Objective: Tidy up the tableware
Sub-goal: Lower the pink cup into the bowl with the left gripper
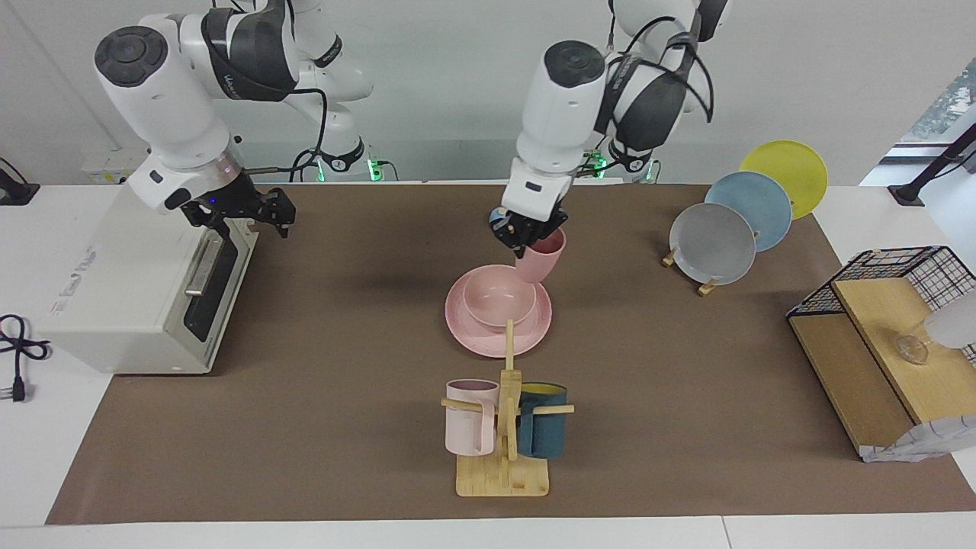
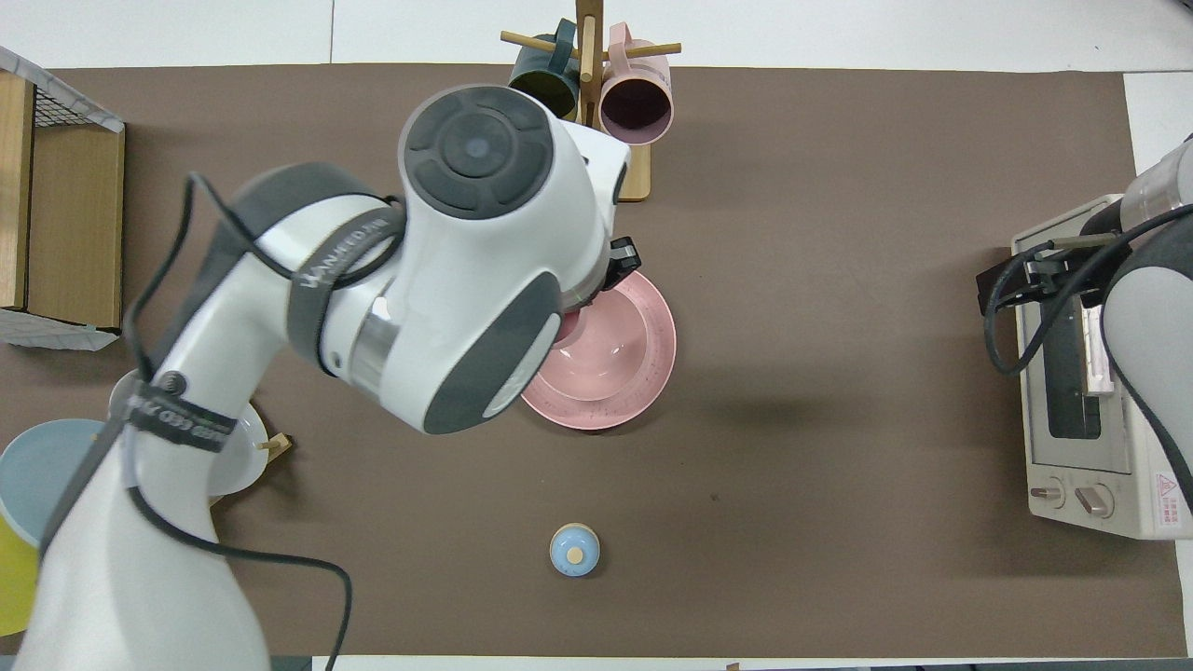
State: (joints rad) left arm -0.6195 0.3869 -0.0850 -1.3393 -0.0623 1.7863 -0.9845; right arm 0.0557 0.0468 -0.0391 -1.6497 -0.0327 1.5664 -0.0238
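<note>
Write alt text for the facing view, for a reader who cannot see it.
The left gripper holds a pink cup tilted over a pink bowl that sits on a pink plate at mid-table. The right gripper waits over a white oven. A mug rack stands farther from the robots than the plate.

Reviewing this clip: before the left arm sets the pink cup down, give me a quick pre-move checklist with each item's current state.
1. Left gripper shut on the pink cup: ok.
2. Cup over the pink bowl: only over its rim, not ok.
3. Bowl seated on the pink plate: ok.
4. Cup upright: tilted, not ok.
5. Bowl interior free: ok.
6. Right gripper out of the way, waiting over the toaster oven: ok.
</note>
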